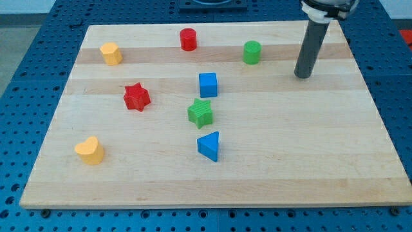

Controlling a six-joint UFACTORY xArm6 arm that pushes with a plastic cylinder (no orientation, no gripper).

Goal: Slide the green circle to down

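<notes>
The green circle (252, 52) stands near the view's top, right of centre, on the wooden board (309, 161). My tip (301, 75) rests on the board to the right of the green circle and slightly lower in the view, with a clear gap between them. The dark rod rises from the tip toward the view's top right.
A red circle (188, 39) and a yellow hexagon-like block (111, 53) sit along the top. A blue cube (208, 84), green star (200, 113) and blue triangle (209, 145) line up down the middle. A red star (136, 96) and yellow heart (89, 151) lie at the left.
</notes>
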